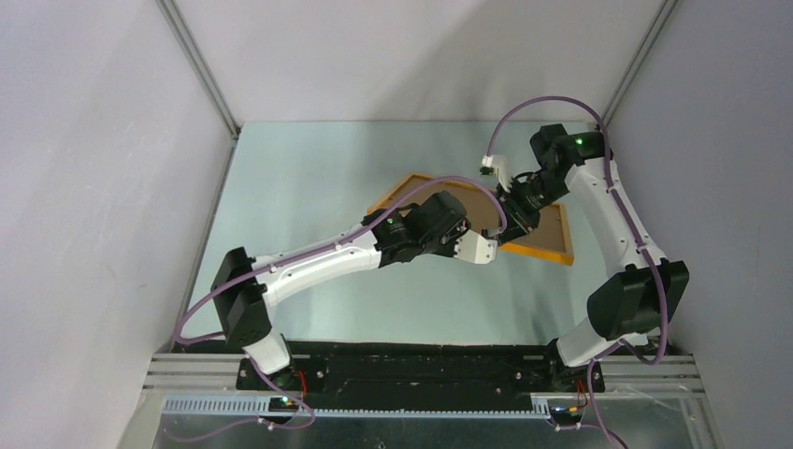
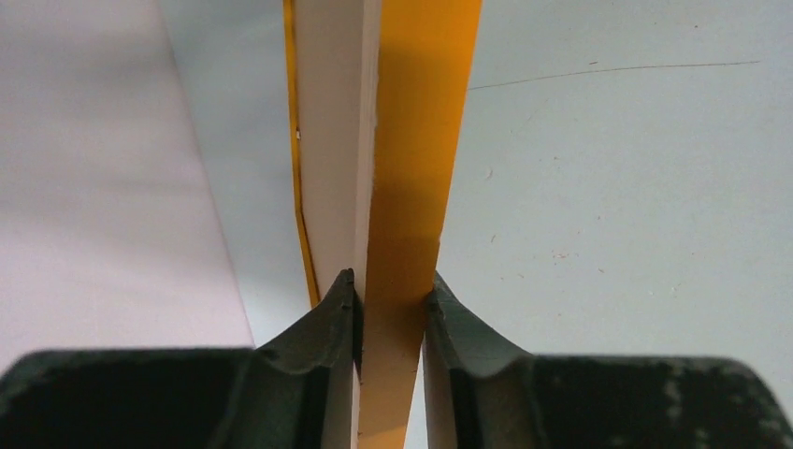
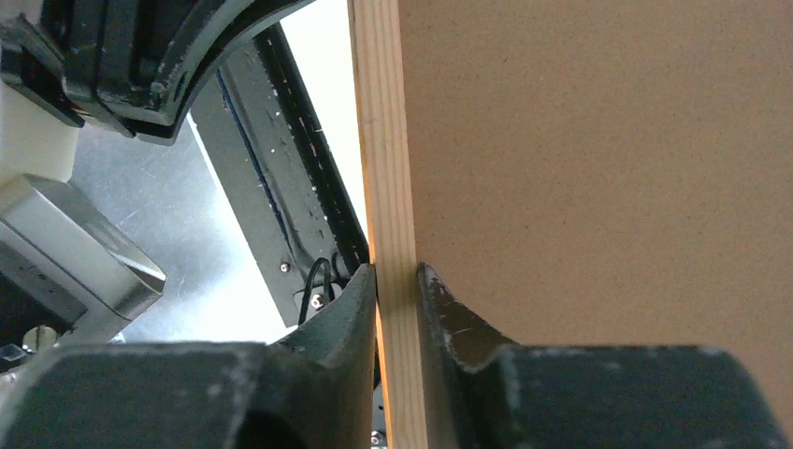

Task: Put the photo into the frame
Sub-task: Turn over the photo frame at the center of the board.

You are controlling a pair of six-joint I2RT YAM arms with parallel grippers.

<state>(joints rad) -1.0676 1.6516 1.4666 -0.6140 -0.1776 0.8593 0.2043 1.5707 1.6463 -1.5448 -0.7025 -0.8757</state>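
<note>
The frame [image 1: 544, 252] is a thin orange rectangle held up above the table, back side up. The brown backing board [image 1: 475, 200] fills it. My left gripper [image 1: 483, 247] is shut on the frame's near edge. In the left wrist view its fingers pinch the orange bar [image 2: 421, 140] at the gripper [image 2: 393, 285], with a white strip [image 2: 332, 140] lying against that bar. My right gripper [image 1: 511, 223] is shut on the frame right beside it. Its wrist view shows the gripper [image 3: 397, 271] clamping the pale wood edge [image 3: 383, 140] next to the board [image 3: 598, 168]. The photo's printed face is hidden.
Grey enclosure walls stand at the left [image 1: 103, 187], back and right [image 1: 720, 168] of the pale green table [image 1: 299, 187]. The black base rail [image 1: 411, 369] with both arm mounts runs along the near edge. The left arm's wrist [image 3: 65, 140] is close beside the right gripper.
</note>
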